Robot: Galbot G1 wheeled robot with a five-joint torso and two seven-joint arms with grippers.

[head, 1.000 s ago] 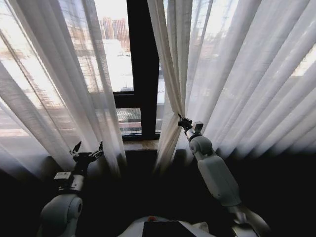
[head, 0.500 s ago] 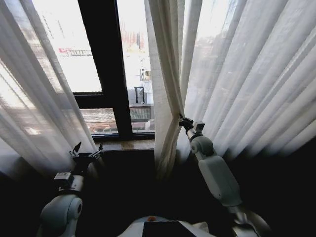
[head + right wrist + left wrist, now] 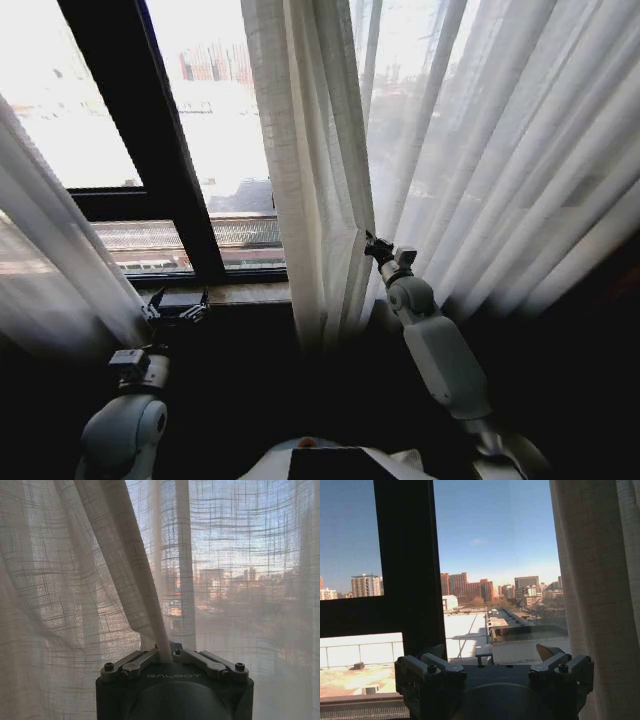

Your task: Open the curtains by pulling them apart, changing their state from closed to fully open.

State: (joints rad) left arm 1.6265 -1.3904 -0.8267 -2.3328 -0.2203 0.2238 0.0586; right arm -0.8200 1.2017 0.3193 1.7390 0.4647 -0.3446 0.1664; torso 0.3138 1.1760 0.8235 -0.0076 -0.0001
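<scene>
The curtains hang as two sheer white panels: the left panel (image 3: 50, 270) at the far left of the head view, the right panel (image 3: 480, 150) from the middle to the right edge. My right gripper (image 3: 376, 246) is shut on the inner edge of the right panel, and the right wrist view shows a pinched fold of the curtain (image 3: 125, 560) running down into the closed right gripper (image 3: 167, 655). Low at the left, my left gripper (image 3: 176, 304) stands open and holds nothing. The left wrist view has the left gripper (image 3: 497, 661) facing bare glass, with the right panel (image 3: 600, 580) beside it.
A dark window frame bar (image 3: 150, 130) crosses the gap between the panels, with a wooden sill (image 3: 240, 293) below it. City buildings show through the glass. The area under the sill is dark.
The whole head view has shifted, so the camera has moved. The window gap now looks wider and the left panel sits farther from my left gripper. The right gripper keeps its hold.
</scene>
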